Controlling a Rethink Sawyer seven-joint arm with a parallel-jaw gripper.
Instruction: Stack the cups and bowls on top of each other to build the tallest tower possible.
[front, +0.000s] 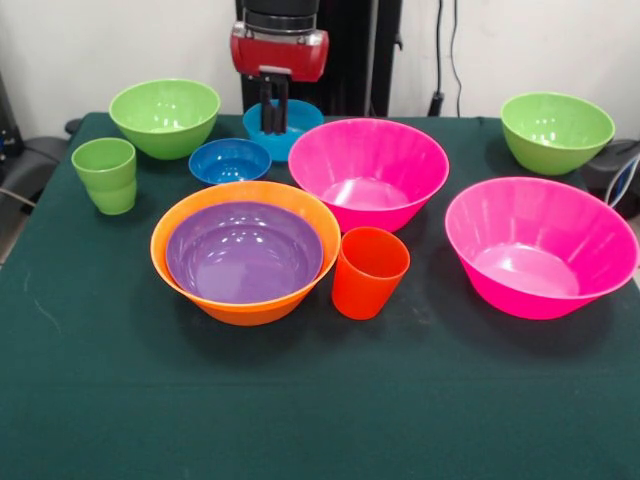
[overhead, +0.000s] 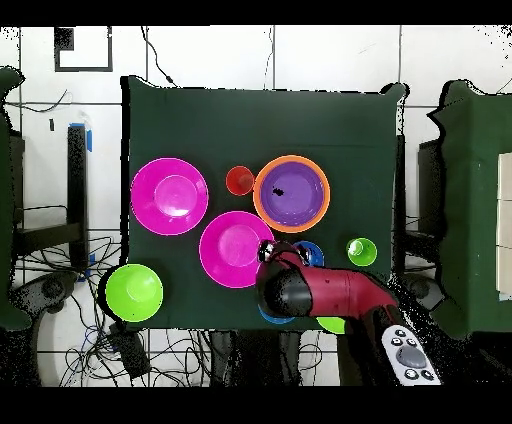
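Observation:
My gripper (front: 275, 128) hangs at the back of the table with its two black fingers (front: 267, 115) close together, held in the air well above the bowls; nothing shows between them. A small dark blue bowl (front: 230, 160) sits just left of it. The purple bowl (front: 244, 255) is nested in the large orange bowl (front: 170, 235). The orange-red cup (front: 369, 272) stands upright to its right. Two pink bowls (front: 368, 170) (front: 540, 245) sit to the right. Two green bowls (front: 165, 115) (front: 557, 130) are at the back corners. The light green cup (front: 105, 175) stands at the left. In the overhead view the arm (overhead: 320, 292) hides the gripper.
The dark green table (front: 320, 400) has open cloth along its front edge. In the overhead view the arm covers part of one green bowl (overhead: 330, 324) and most of the light blue bowl (overhead: 268, 316). Chairs and cables lie round the table.

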